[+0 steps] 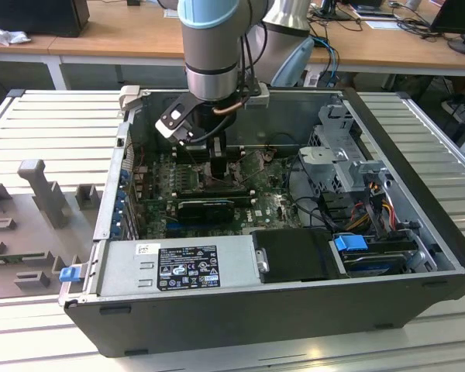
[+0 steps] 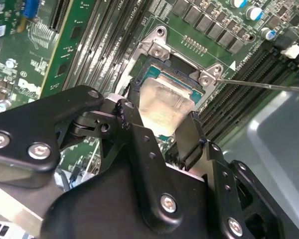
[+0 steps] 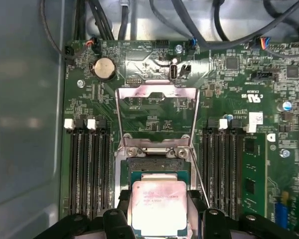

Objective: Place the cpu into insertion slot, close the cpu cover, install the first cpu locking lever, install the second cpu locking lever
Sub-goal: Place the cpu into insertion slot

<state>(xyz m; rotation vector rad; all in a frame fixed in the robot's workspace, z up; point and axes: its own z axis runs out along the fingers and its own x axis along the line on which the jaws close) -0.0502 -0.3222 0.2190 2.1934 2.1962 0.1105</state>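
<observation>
The cpu (image 3: 158, 205), a pale metal square, sits between my gripper's black fingers (image 3: 123, 201) directly over the insertion slot (image 3: 157, 167). My gripper (image 2: 162, 112) is shut on the cpu (image 2: 164, 99), with one finger on each of two opposite sides. The cpu cover (image 3: 157, 94) stands swung open on its hinge, away from the slot. A thin locking lever (image 2: 261, 84) sticks out beside the slot (image 2: 152, 72). In the exterior view my gripper (image 1: 219, 167) reaches down into the open computer case (image 1: 418, 186); the cpu is hidden there.
Long black memory slots (image 3: 89, 169) run along both sides of the socket. A round battery (image 3: 103, 68) and cables (image 3: 189, 25) lie beyond the cover. Drive cage (image 1: 345, 155) and power supply (image 1: 178, 263) fill the case's other sides.
</observation>
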